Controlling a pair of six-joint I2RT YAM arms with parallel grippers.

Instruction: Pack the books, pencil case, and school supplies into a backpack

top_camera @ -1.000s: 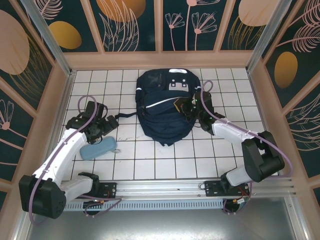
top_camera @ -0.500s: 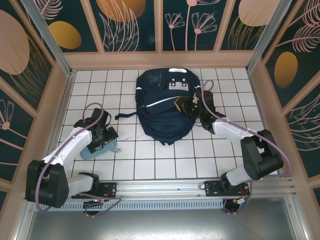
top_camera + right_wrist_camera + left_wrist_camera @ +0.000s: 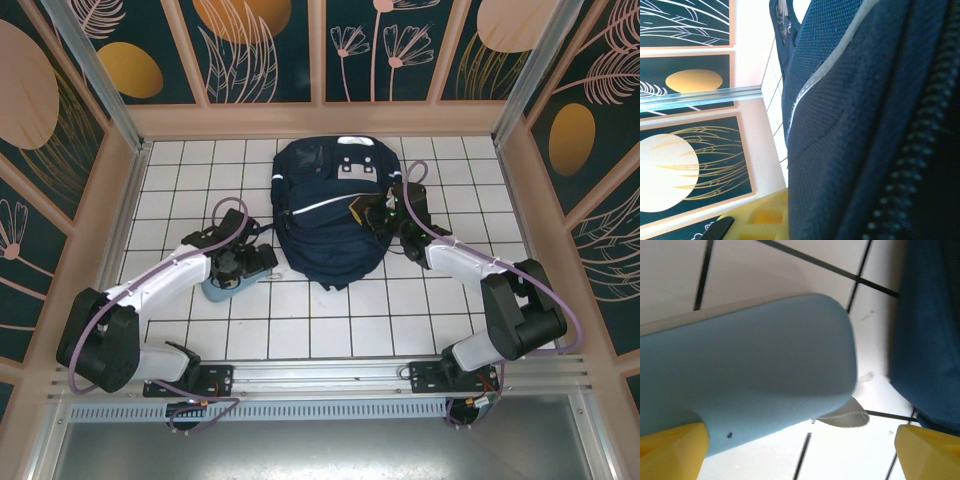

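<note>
- While the left gripper (image 3: 799, 454) is standing wide open and holding nothing, its yellow fingertips (image 3: 670, 452) are flanking the pale blue pencil case (image 3: 750, 370), which is lying on the tiled table (image 3: 330, 320) at 8 o'clock from the backpack (image 3: 320, 230).
- The right gripper (image 3: 375, 212) is sitting closed against the backpack's 3 o'clock flank; whether it is pinching cloth cannot be told.
- Risk: the case's smooth, rounded shell is likely to be squirting out if the jaws are closing off-centre.
- Risk: with the backpack lying just beside the case, one finger is liable to be snagging fabric.
- Risk: if the right-hand hold is slipping, the opening is likely to be collapsing before insertion.
</note>
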